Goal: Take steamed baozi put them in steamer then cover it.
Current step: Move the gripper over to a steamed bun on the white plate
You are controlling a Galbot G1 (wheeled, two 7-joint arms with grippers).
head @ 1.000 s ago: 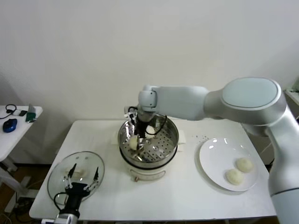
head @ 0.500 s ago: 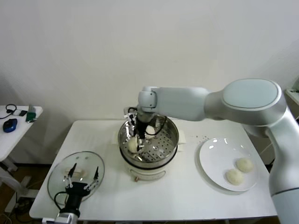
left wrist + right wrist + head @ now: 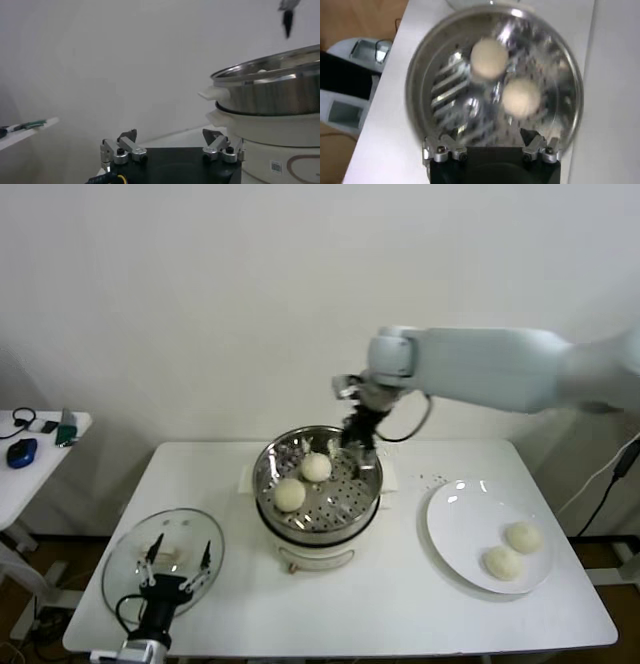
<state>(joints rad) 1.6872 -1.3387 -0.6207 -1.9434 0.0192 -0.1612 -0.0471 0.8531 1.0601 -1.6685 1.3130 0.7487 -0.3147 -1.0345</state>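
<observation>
The steamer (image 3: 318,552) stands mid-table with two baozi on its perforated tray, one at the back (image 3: 316,467) and one nearer the front (image 3: 290,495). My right gripper (image 3: 357,434) hangs open and empty above the pot's back right rim. Its wrist view looks down on the steamer (image 3: 420,75) and both baozi (image 3: 489,57) (image 3: 521,97) beyond the open right gripper (image 3: 490,137). Two more baozi (image 3: 522,536) (image 3: 500,562) lie on the white plate (image 3: 460,524) at the right. My left gripper (image 3: 178,569) waits open over the glass lid (image 3: 130,559) at the front left.
The left wrist view shows the left gripper (image 3: 170,137) open, with the steamer (image 3: 270,95) off to one side. A small side table (image 3: 50,446) with a blue mouse (image 3: 20,452) stands left of the main table. The wall is close behind.
My right gripper opened and left a baozi in the steamer, then rose out of the pot and moved right and back. The left arm stayed still.
</observation>
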